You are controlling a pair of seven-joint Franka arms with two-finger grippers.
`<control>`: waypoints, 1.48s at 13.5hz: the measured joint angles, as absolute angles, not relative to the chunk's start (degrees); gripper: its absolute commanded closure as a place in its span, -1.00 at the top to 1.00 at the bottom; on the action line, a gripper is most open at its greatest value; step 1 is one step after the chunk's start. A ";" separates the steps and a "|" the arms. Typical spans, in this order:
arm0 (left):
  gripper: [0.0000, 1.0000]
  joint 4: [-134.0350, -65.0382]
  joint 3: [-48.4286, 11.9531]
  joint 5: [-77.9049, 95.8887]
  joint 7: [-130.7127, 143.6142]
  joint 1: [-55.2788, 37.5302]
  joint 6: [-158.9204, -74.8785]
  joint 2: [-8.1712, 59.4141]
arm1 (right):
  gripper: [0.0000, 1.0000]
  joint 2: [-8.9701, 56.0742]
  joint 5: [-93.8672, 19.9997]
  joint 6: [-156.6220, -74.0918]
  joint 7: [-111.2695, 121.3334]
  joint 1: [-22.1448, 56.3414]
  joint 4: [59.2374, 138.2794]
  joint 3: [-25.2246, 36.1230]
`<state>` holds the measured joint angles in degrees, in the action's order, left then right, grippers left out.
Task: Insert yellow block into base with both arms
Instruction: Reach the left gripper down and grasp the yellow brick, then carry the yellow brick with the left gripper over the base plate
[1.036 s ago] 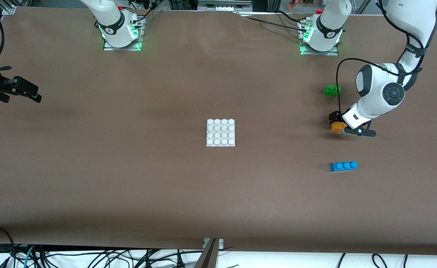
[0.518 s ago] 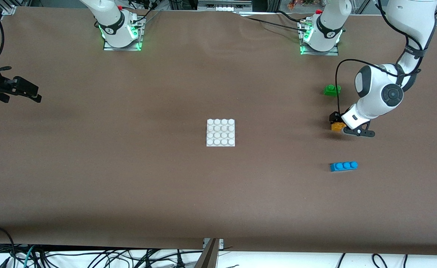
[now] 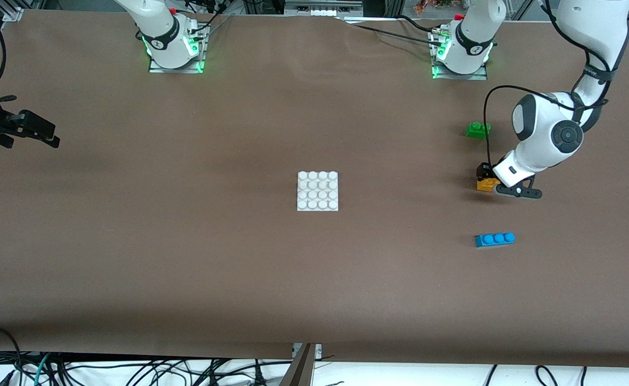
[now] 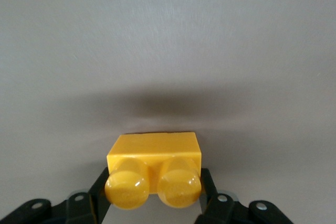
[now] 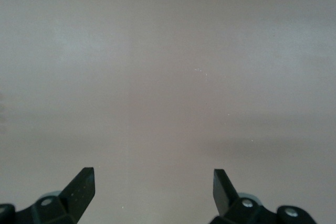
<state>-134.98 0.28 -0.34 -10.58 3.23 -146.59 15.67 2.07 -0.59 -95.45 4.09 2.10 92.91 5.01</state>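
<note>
The left gripper (image 3: 487, 181) is low at the table's left-arm end, its black fingers (image 4: 100, 190) pinching the small yellow two-stud plastic block (image 3: 487, 184) by its short ends. The block's studs face up and its long axis spans the gap between the fingers. It sits between the blue three-stud brick (image 3: 494, 239), nearer the camera, and the green brick (image 3: 477, 130), farther off. The flat white studded square base (image 3: 317, 191) lies well apart from the block, toward the right arm's end. The right gripper (image 3: 30, 130) waits over that end, fingers (image 5: 81, 184) spread with nothing between them.
</note>
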 measured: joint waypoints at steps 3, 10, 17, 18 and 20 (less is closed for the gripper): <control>-0.98 -133.71 -0.05 -0.34 -10.58 2.57 -142.61 11.34 | 1.00 2.08 -0.19 -95.51 4.71 2.10 92.89 5.01; -1.00 -133.20 -4.41 10.77 -8.02 -5.22 -140.31 7.35 | 1.00 2.15 0.37 -95.52 5.23 2.10 92.86 4.95; -1.00 -124.29 -11.28 10.92 15.73 -15.69 -138.81 12.37 | 1.00 2.19 0.43 -95.52 5.27 2.10 92.83 4.95; -1.00 -122.07 -11.62 10.92 19.05 -17.89 -138.36 14.15 | 1.00 2.20 0.44 -95.52 5.27 2.10 92.83 4.95; -1.00 -117.42 -11.82 10.92 25.31 -22.20 -138.05 18.37 | 1.00 2.21 0.44 -95.52 5.27 2.10 92.83 4.95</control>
<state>-117.42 -11.82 10.92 25.31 -22.20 -138.05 18.37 2.21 0.44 -95.52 5.27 2.10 92.83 4.95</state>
